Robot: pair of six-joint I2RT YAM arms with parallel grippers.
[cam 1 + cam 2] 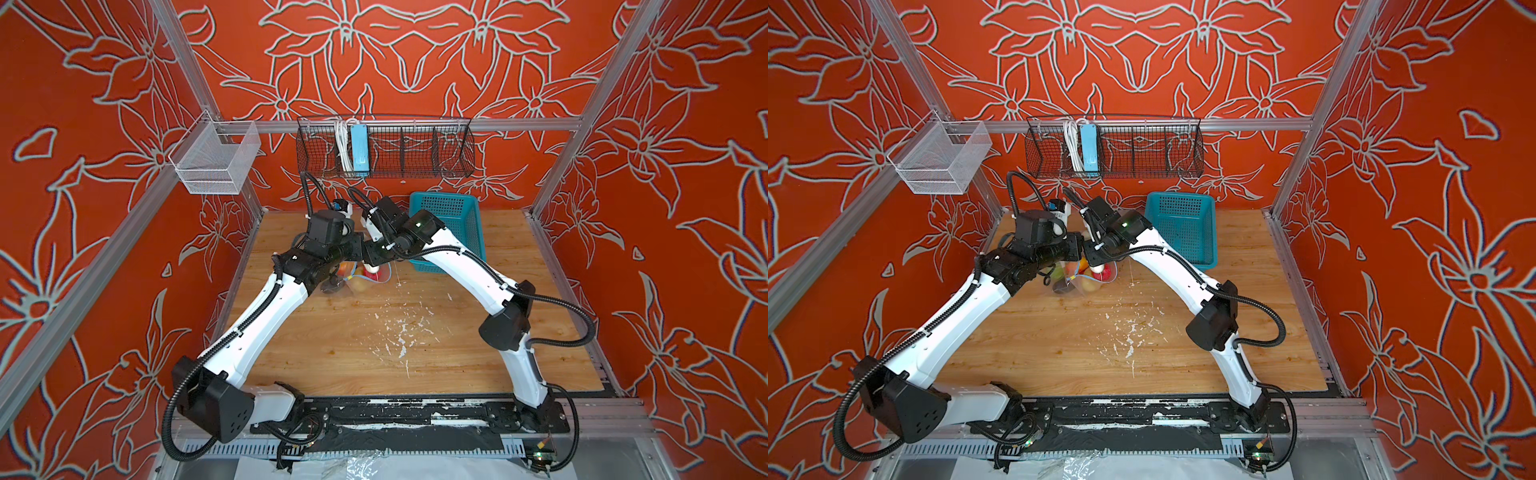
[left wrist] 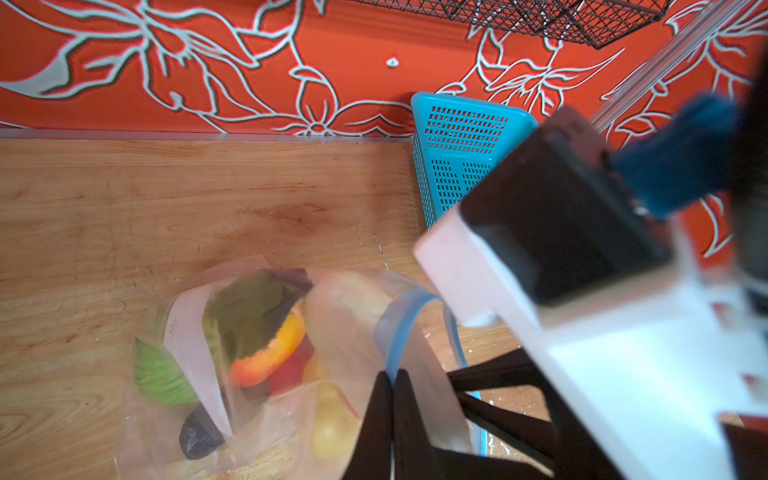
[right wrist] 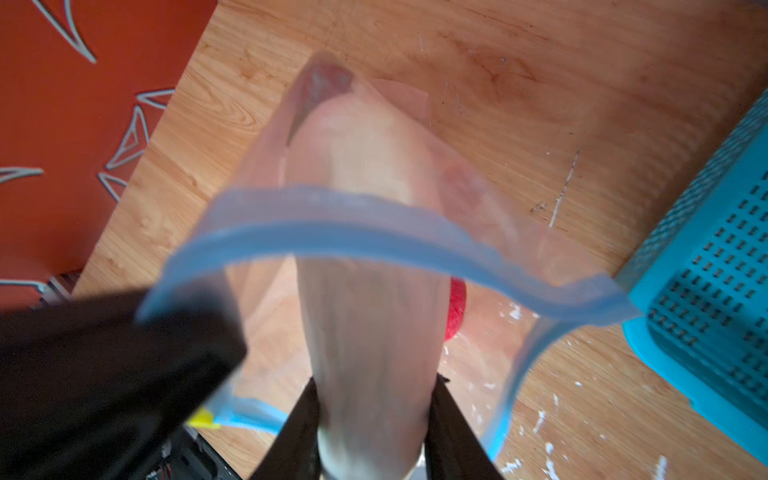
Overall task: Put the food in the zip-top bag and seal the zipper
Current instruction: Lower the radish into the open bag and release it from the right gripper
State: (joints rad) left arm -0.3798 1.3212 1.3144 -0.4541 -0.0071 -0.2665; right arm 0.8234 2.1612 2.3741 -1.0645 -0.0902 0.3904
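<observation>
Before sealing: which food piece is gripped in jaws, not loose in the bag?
The white radish: the right gripper clamps it at the mouth of the zip-top bag; mango and strawberry lie loose inside.

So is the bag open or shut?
Open. The zipper on the bag bows into a wide loop, and the right gripper holds a radish through it.

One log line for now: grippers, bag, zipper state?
left gripper: shut on zipper, holding mouth open | right gripper: shut on white radish, partway into zip-top bag | zipper: unsealed | phase: loading
</observation>
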